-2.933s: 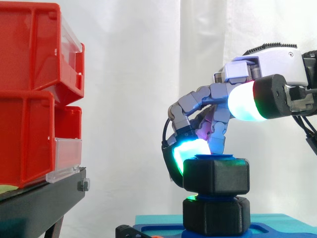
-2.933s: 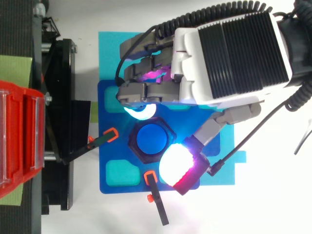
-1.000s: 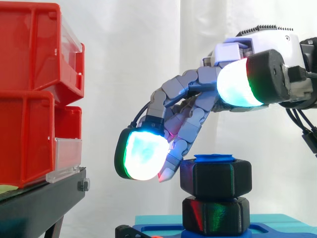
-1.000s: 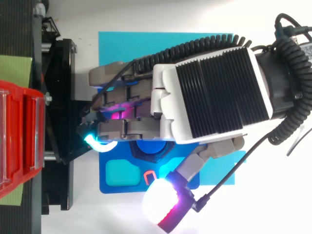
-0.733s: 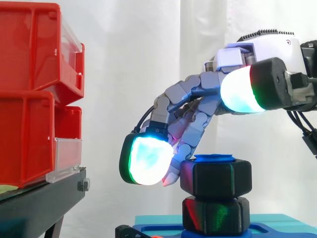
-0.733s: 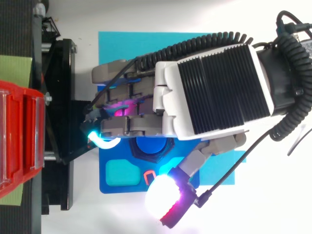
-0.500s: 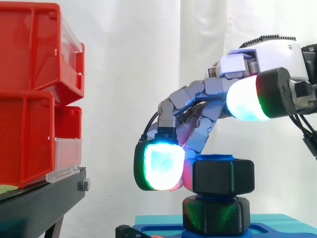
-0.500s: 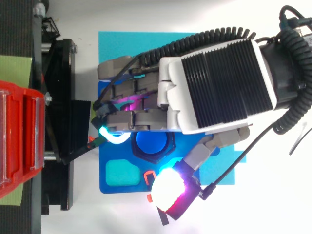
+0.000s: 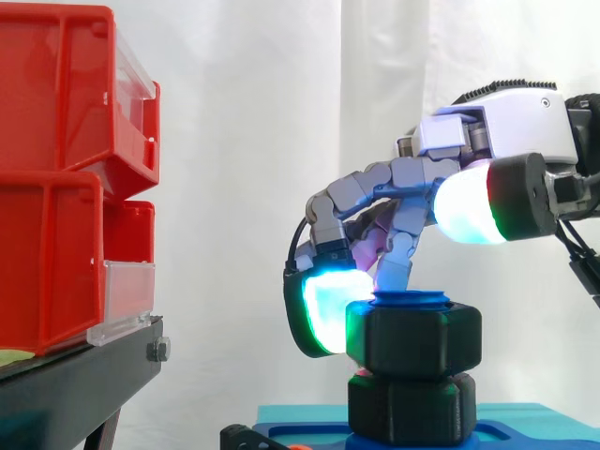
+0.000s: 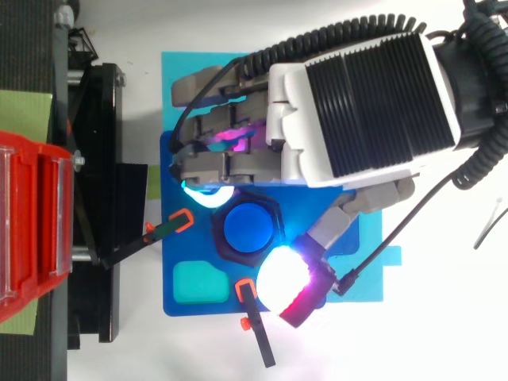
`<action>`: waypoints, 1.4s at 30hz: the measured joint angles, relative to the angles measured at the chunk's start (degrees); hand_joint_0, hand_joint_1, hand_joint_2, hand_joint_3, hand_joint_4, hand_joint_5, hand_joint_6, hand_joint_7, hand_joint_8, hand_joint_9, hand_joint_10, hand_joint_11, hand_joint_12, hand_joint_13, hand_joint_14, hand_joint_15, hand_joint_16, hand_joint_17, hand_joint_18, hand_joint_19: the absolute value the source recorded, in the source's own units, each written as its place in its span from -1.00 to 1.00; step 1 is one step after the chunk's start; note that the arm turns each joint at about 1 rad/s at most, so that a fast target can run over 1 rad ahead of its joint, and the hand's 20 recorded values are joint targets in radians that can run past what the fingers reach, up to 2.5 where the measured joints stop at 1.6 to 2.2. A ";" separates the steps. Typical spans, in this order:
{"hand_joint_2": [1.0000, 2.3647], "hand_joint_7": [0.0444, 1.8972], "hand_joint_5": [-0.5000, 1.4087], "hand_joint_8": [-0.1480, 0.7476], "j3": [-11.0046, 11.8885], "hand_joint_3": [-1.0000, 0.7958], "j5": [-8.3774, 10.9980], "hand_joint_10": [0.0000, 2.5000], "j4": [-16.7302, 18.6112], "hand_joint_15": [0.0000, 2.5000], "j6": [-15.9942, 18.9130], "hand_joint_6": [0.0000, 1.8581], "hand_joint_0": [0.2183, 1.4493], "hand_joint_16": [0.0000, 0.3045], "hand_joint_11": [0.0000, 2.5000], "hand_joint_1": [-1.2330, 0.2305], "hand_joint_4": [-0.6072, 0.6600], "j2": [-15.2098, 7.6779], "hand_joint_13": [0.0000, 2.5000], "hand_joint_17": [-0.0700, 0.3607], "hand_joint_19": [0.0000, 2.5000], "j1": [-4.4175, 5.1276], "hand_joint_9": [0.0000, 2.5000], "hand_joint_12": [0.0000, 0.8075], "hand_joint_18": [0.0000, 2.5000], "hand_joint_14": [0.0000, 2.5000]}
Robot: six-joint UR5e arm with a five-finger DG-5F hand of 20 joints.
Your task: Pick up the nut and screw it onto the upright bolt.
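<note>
On top of the blue bolt (image 10: 248,226), upright on a blue plate (image 10: 171,305), sits the black nut (image 9: 412,339), close above a second black hexagon (image 9: 410,408). The hand (image 9: 506,122) curls round the nut, one glowing fingertip (image 9: 323,314) pressed to its left flat, the thumb held higher. The nut looks like stiff, light plastic with smooth, rather slippery flats, so I judge the hold belongs on opposite flats, with pads square to them rather than on the corners.

No lettering, number, label or sign can be read in either view: not on the red bins (image 9: 56,178) at left, nor on the hand (image 10: 357,103) at upper right
</note>
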 measured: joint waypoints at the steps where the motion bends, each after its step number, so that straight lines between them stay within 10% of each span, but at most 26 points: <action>1: -1.00 0.37 -0.44 -0.02 0.00 -0.44 -0.25 -1.00 0.00 -1.00 -0.20 -0.36 -0.48 -0.88 -1.00 0.36 0.17 0.01 -0.35 -0.48 -1.00 -0.20 -0.01 -0.42 -0.64 -1.00; 13: -1.00 0.12 -0.42 -0.06 0.29 -0.44 -2.55 -1.00 -0.07 -1.00 -1.26 -0.26 -0.47 -0.93 -0.99 0.30 0.14 0.05 -0.15 -0.56 -0.98 -2.05 0.27 -0.57 -0.42 -1.00; 24: -1.00 0.52 -0.44 0.00 5.37 -0.44 -3.32 -1.00 -5.40 -0.99 -3.04 -0.46 -0.51 -0.87 -0.96 0.38 0.18 0.02 -0.23 -0.47 -0.98 -2.91 0.13 -0.45 -0.51 -1.00; 33: -1.00 0.01 -0.54 -0.01 6.70 -0.44 -2.40 -1.00 -5.13 -0.99 -3.22 -0.46 -0.52 -0.84 -0.98 0.40 0.39 -0.05 -0.30 -0.42 -0.96 -2.04 0.02 -0.40 -0.55 -1.00; 42: -1.00 -0.25 -0.58 -0.06 2.99 -0.44 -0.01 -1.00 2.48 -1.00 -0.74 -0.46 -0.54 -0.81 -1.00 0.45 0.32 -0.07 -0.44 -0.38 -0.98 0.62 -0.13 -0.33 -0.69 -1.00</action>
